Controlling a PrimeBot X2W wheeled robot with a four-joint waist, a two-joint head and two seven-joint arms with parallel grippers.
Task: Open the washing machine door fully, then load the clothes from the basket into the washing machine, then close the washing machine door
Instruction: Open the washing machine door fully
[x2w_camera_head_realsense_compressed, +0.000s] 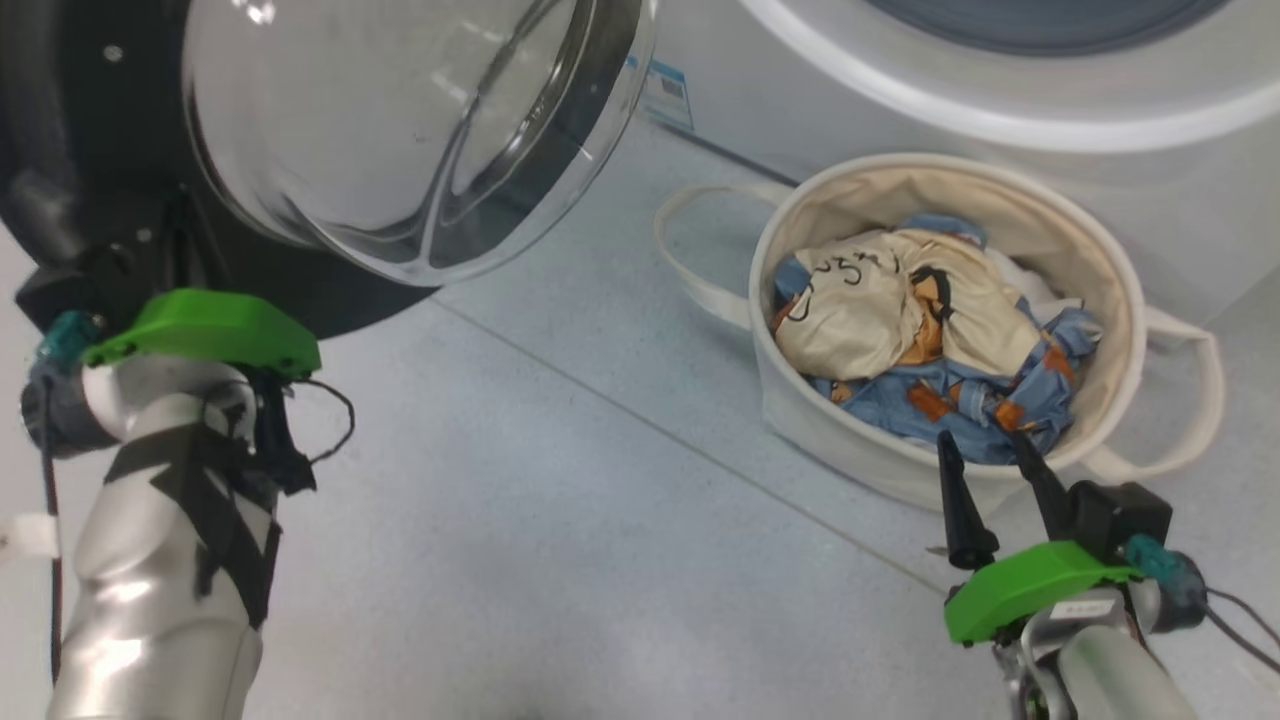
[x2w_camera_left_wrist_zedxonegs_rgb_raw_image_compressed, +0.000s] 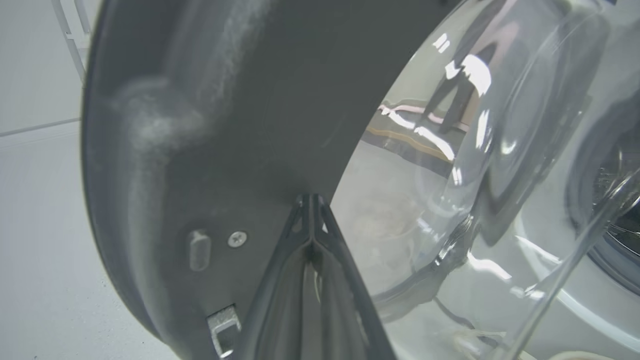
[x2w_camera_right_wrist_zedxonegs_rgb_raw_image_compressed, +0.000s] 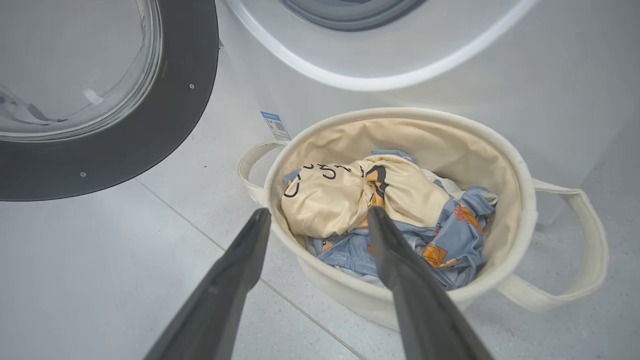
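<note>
1. This looks like a laundry room, a place for washing clothes.
2. A big white washing machine (x2w_camera_head_realsense_compressed: 1000, 120) stands at the far edge of the floor (x2w_camera_head_realsense_compressed: 560, 500). Its round glass door (x2w_camera_head_realsense_compressed: 400, 130) is swung open.
3. A cream basket (x2w_camera_head_realsense_compressed: 830, 440) full of clothes (x2w_camera_head_realsense_compressed: 900, 310) sits on the floor just in front of it.
4. The floor is pale grey tile with thin lines.
5. A small blue sticker (x2w_camera_head_realsense_compressed: 665, 95) is on the machine's front.

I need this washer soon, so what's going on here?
A robot is doing laundry. Its left claw, shut, is up against the black inner rim of the washing machine door, which stands swung open. Its right claw is open at the near edge of the basket, aimed at the clothes piled inside. The basket sits on the floor before the washing machine.
</note>
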